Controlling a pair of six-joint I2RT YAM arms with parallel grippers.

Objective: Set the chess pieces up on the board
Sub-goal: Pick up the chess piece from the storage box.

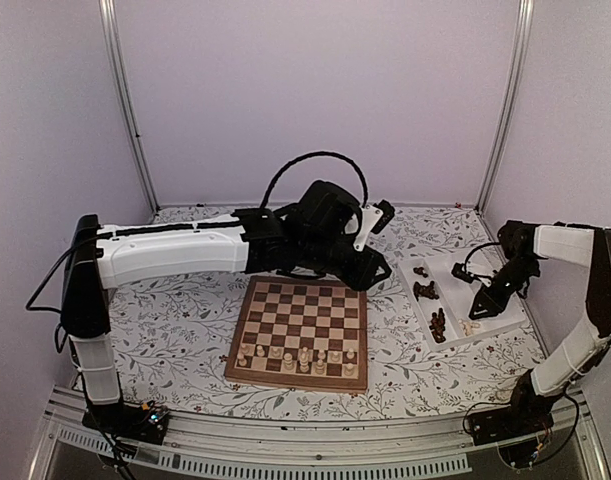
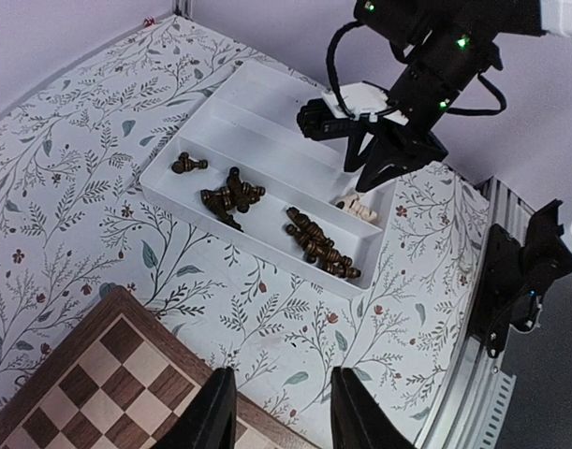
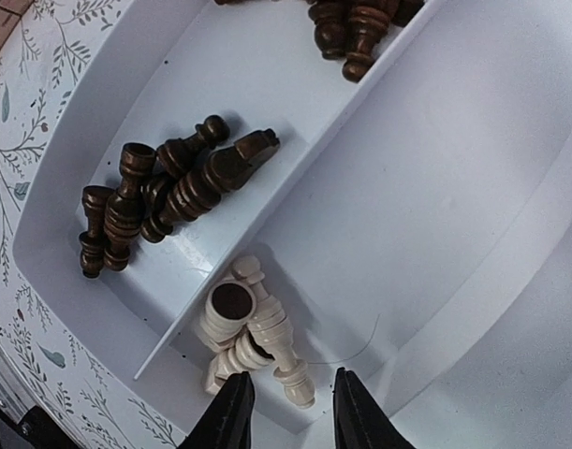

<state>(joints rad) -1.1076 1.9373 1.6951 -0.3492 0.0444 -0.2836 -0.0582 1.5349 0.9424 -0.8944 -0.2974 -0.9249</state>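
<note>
Cream chess pieces lie heaped just ahead of the right pincer (jaws apart, nothing clamped); seemingly the pick-up step: next, lower and close on one.

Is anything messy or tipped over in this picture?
Yes. In the white tray, the dark pieces lie tipped over in heaps, and the cream pieces are piled on their sides in a corner of the next compartment. On the board, the chessmen stand upright.

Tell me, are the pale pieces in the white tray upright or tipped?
Tipped: the pale pieces lie heaped on their sides.
</note>
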